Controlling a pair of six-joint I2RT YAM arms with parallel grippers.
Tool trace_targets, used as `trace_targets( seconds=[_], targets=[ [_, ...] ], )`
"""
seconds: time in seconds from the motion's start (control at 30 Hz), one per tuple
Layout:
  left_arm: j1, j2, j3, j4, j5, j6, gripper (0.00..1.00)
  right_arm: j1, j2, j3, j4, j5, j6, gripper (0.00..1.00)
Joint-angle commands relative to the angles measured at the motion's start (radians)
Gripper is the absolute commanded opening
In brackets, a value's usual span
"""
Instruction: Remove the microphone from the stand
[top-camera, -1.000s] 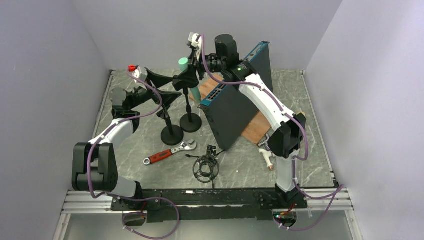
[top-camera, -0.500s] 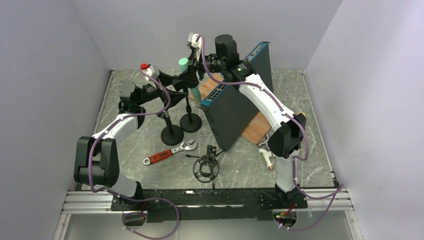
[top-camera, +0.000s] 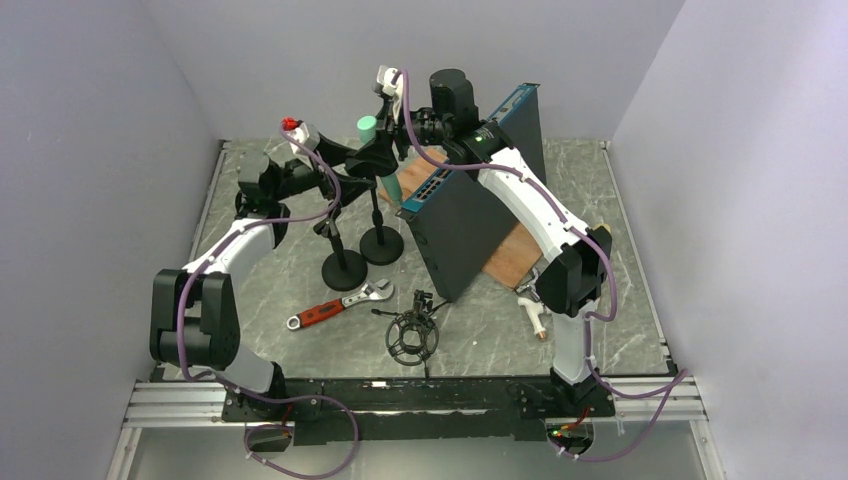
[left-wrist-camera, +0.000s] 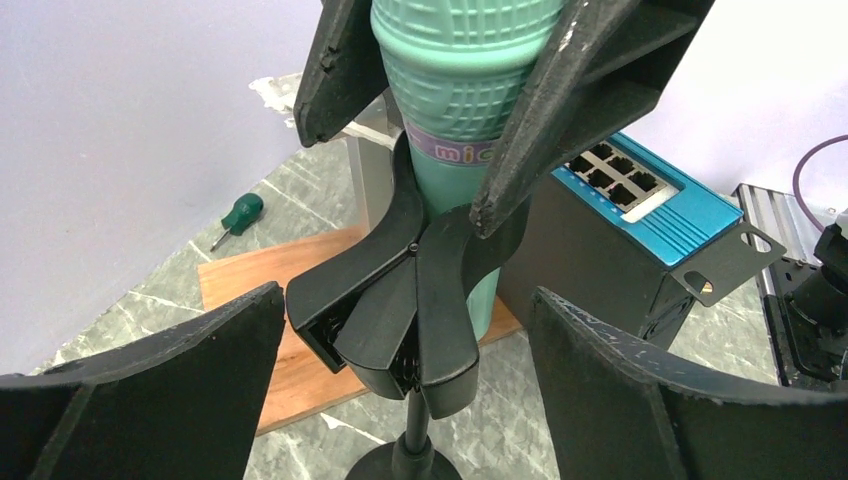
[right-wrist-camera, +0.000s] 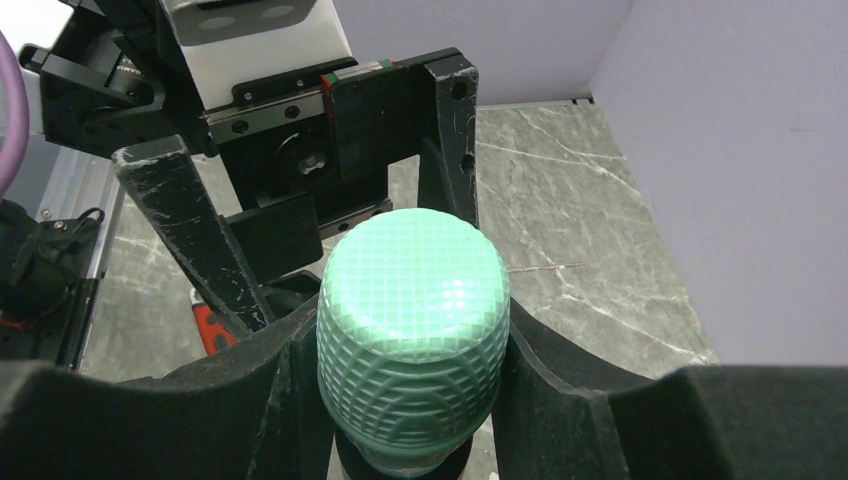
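Mint-green grid-patterned microphone (right-wrist-camera: 412, 300), black stand (left-wrist-camera: 420, 300), blue-topped switch (left-wrist-camera: 640, 195), grey marbled table (right-wrist-camera: 560, 200)

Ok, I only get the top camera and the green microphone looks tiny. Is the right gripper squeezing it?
Observer: Yes. The right wrist view shows the right gripper with its pads pressed against both sides of the microphone head.
Operator: Is it out of the holder?
Observer: No. In the left wrist view its body sits in the black clip on the stand.
Operator: And the other arm?
Observer: The left gripper is open, fingers wide apart on either side of the clip, touching nothing.
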Motion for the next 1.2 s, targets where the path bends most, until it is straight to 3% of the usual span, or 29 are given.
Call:
trace_targets(
  seconds=[0.0,0.47,0.63,0.7,0.9,1.17],
  targets=[
    [0.002,0.021,0.049,0.032,0.040,-0.007,0.92,0.018,-0.024,0.012,-0.065,-0.077,0.039,0.00],
    [0.000,0.068,0.057,0.261,0.018,-0.215,0.89,0.028,-0.022,0.026,-0.079,-0.068,0.045,0.00],
    [0.000,0.073,0.074,0.204,0.017,-0.183,0.65,0.031,-0.022,0.032,-0.081,-0.064,0.048,0.00],
    [0.000,0.065,0.073,0.172,0.022,-0.160,0.45,0.034,-0.018,0.035,-0.082,-0.062,0.048,0.00],
    [0.000,0.033,0.079,-0.004,0.026,-0.016,0.01,0.036,-0.017,0.048,-0.085,-0.045,0.046,0.00],
    [0.003,0.033,0.088,-0.045,0.045,0.005,0.00,0.035,-0.041,0.052,-0.060,-0.018,0.058,0.00]
  ],
)
